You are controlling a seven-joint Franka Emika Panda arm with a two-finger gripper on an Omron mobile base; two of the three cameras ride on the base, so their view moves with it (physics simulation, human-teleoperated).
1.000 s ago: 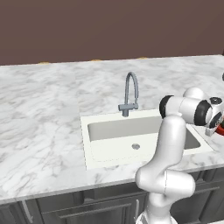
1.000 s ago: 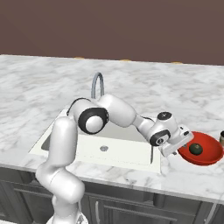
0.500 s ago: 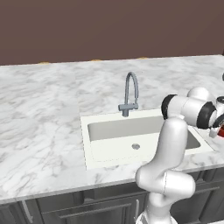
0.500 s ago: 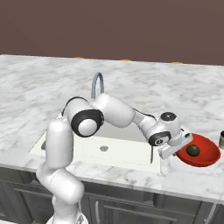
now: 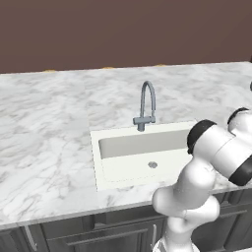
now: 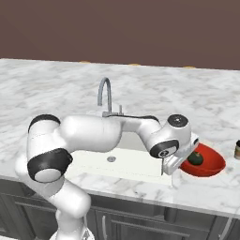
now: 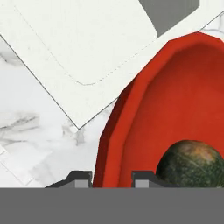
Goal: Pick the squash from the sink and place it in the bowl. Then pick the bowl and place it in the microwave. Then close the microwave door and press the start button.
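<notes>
hand view: tool (image 7: 111, 177) fingers straddle bowl (image 7: 144, 118) rim, gripping it; squash (image 7: 191, 162) inside bowl, beside tool.

Pretty plain kitchen: a flat dark brown wall (image 5: 123, 29) runs behind a wide white marble countertop with grey veining (image 5: 44, 147). Dark grey panelled cabinet fronts (image 6: 140, 227) sit under the counter edge, and the lighting is soft and even, with no hard shadows anywhere.
</notes>
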